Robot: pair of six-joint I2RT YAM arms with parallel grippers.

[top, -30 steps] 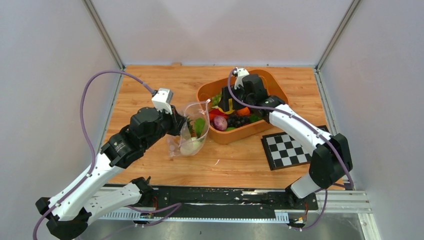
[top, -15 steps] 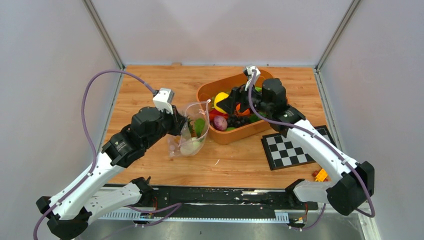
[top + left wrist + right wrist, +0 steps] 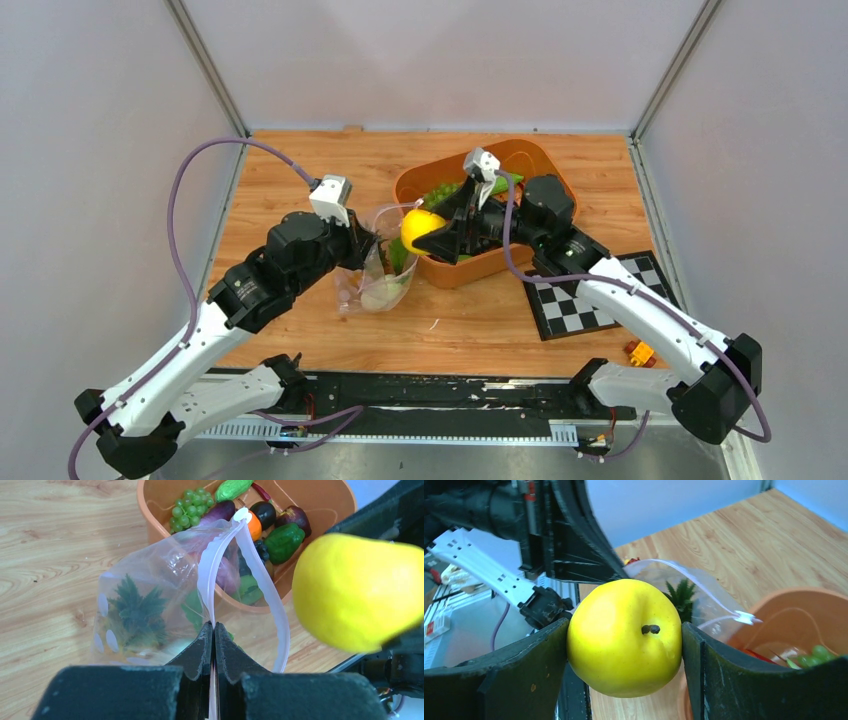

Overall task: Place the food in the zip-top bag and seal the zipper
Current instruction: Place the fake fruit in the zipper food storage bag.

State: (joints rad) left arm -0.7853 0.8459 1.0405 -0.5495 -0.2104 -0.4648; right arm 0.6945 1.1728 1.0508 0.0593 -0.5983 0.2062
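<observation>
Our left claw (image 3: 213,630) is pressed together on the near lip of the zip-top bag (image 3: 145,605). It pinches the bag right at the zipper (image 3: 206,590), so the mouth stands open as a narrow loop facing up and toward the orange tub (image 3: 520,155). The bag stands on the table (image 3: 300,170) just beside the tub's left wall. A green leafy piece (image 3: 135,610) already lies inside it.

Our right claw (image 3: 625,645) pinches the yellow apple (image 3: 619,620) between its two fingers and holds it in the air, beside the bag mouth and a little above it.

We judge that the step in hand is to drop this apple into the bag. The mouth looks hardly wider than the apple. We should therefore bring the fruit straight over the middle of the loop, between the two zipper lips, and not over the far lip. We should lower it until it sits partly inside, and only then spread the fingers. If we release it from too high, it may strike the strip and roll onto the table.

The left claw should hold its pinch firm and without moving, because any pull could fold the mouth shut. The right fingers must also not push the free lip down as they descend. More food, such as the green grapes (image 3: 190,510), waits in the tub, so the sealing is not yet near.
</observation>
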